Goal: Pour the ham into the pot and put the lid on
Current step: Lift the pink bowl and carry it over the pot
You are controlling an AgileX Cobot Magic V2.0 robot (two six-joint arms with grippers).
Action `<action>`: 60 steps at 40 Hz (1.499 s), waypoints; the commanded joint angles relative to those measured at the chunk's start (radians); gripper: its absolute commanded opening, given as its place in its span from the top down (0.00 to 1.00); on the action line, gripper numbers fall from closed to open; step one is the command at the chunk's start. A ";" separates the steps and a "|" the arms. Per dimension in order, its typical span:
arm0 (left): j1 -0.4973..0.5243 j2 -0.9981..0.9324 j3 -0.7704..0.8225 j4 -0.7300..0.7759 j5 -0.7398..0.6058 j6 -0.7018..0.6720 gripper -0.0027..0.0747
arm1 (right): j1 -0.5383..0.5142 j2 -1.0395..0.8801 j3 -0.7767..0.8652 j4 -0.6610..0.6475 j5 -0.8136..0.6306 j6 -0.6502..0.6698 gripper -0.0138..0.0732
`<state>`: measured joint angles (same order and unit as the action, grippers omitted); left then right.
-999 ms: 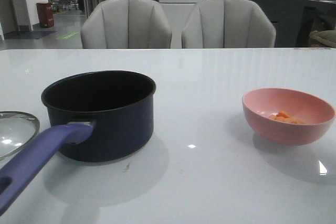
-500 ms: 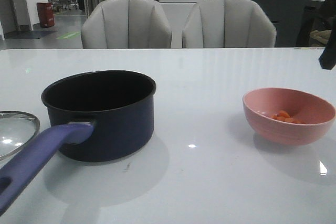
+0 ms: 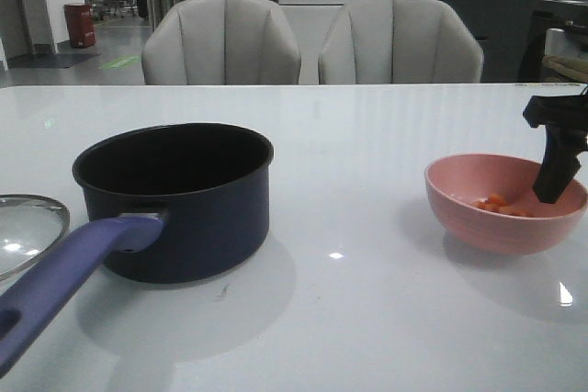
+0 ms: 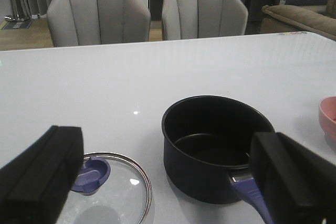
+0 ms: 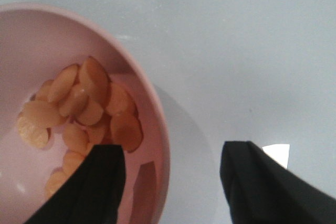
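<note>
The dark navy pot (image 3: 175, 199) stands left of centre, its purple-blue handle (image 3: 64, 277) pointing toward me; it is empty inside in the left wrist view (image 4: 215, 145). The glass lid (image 3: 28, 231) lies flat to the pot's left, its blue knob (image 4: 89, 174) up. The ham (image 3: 496, 202), several orange-pink pieces (image 5: 84, 106), lies in the pink bowl (image 3: 505, 227) at right. My right gripper (image 3: 556, 176) is open and straddles the bowl's right rim (image 5: 157, 145), one finger inside, one outside. My left gripper (image 4: 165, 192) is open and empty, above the table near the lid and pot.
Two grey chairs (image 3: 220, 43) stand behind the table's far edge. The bowl's edge also shows at the side of the left wrist view (image 4: 329, 121). Bare white tabletop (image 3: 358, 162) lies between pot and bowl.
My right gripper has come into the front view from the right and dropped down to the bowl's right rim. Pot, lid and bowl have not moved.
</note>
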<state>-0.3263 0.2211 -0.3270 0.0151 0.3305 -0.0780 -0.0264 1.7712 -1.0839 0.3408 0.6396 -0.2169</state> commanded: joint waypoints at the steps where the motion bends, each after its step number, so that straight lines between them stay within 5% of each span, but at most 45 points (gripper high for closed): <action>1: -0.006 0.009 -0.026 -0.003 -0.066 -0.002 0.12 | -0.005 -0.013 -0.032 0.022 -0.027 -0.033 0.35; 8: -0.006 0.009 -0.026 -0.003 -0.065 -0.002 0.12 | -0.005 0.019 -0.032 0.027 -0.054 -0.048 0.70; 20: -0.006 0.009 -0.026 -0.004 -0.065 -0.002 0.12 | -0.005 0.019 -0.038 0.083 -0.057 -0.033 0.67; 28: -0.006 0.009 -0.026 -0.007 -0.065 -0.002 0.12 | 0.029 -0.012 -0.170 0.084 0.085 -0.042 0.67; 42: -0.006 0.009 -0.026 -0.015 -0.065 -0.002 0.12 | 0.305 -0.097 -0.399 0.060 0.119 -0.066 0.67; 51: -0.006 0.009 -0.026 -0.015 -0.065 -0.002 0.12 | 0.535 -0.090 -0.429 0.030 -0.107 -0.063 0.67; 60: -0.006 0.009 -0.026 -0.015 -0.065 -0.002 0.12 | 0.630 -0.049 -0.419 0.018 -0.411 -0.067 0.67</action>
<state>-0.3263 0.2211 -0.3270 0.0094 0.3395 -0.0780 0.5880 1.7564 -1.4747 0.3689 0.4198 -0.2712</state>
